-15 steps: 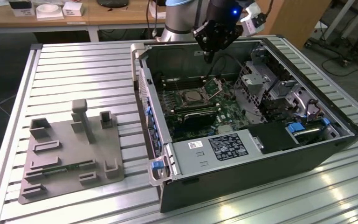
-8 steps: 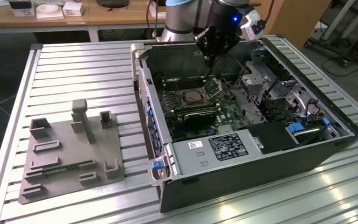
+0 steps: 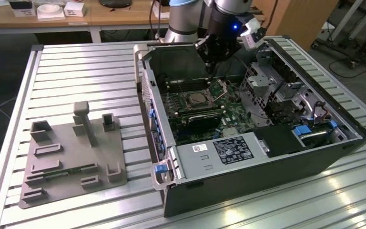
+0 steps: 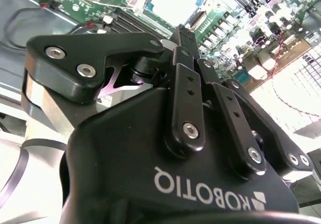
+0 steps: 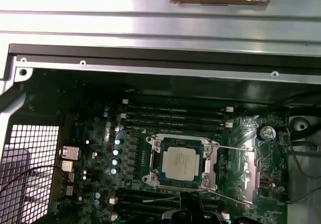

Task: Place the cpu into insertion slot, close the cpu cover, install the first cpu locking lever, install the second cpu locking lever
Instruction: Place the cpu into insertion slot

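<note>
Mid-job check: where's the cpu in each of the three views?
Exterior view: cpu mid-board, just below the end effector.
Second wrist view: bright square just beyond the end effector.
First wrist view: silvery square between two memory slot banks.
Shared landmark: the green circuit board around it.

My arm (image 3: 181,21) came in from the far side of the exterior view and bent over at the wrist (image 3: 230,12), where a small blue light glowed. From there my gripper (image 3: 209,69) hung nearly straight down, tilted slightly toward the exterior view's left. In the second wrist view its black fingers (image 4: 186,83) ran side by side and met at the tips, pressed together with nothing between them. In the first wrist view just the dark tips of my gripper (image 5: 192,209) poked in.
</note>
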{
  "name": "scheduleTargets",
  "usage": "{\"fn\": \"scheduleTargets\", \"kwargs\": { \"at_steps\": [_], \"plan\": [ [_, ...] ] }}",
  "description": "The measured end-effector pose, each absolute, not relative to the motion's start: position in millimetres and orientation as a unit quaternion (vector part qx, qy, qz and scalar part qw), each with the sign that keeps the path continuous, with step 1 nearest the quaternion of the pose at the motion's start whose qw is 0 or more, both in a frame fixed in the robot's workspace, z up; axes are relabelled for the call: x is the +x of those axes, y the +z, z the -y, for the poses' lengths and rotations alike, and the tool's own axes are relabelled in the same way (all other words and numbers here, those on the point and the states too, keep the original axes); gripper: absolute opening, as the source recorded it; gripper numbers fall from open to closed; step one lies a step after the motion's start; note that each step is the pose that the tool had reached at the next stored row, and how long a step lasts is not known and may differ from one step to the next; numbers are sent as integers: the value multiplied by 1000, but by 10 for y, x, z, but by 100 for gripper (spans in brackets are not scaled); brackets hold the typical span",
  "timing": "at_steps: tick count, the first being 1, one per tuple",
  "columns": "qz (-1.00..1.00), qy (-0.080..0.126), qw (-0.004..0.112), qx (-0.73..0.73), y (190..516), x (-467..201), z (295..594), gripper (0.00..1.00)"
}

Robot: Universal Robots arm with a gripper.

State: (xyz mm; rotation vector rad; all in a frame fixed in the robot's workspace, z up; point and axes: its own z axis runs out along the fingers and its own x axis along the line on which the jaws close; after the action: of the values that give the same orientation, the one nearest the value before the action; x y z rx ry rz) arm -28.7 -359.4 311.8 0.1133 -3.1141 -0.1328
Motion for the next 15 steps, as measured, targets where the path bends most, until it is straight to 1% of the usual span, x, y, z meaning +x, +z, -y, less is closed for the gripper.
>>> {"fn": "scheduleTargets", "kwargs": {
  "at_steps": [7,9,15],
  "plan": [
    [998,-43,11,34,2993,-306,3533,10],
    [998,-43,11,34,2903,-306,3503,10],
    [998,-43,11,34,2783,-306,3503,10]
  ]
}}
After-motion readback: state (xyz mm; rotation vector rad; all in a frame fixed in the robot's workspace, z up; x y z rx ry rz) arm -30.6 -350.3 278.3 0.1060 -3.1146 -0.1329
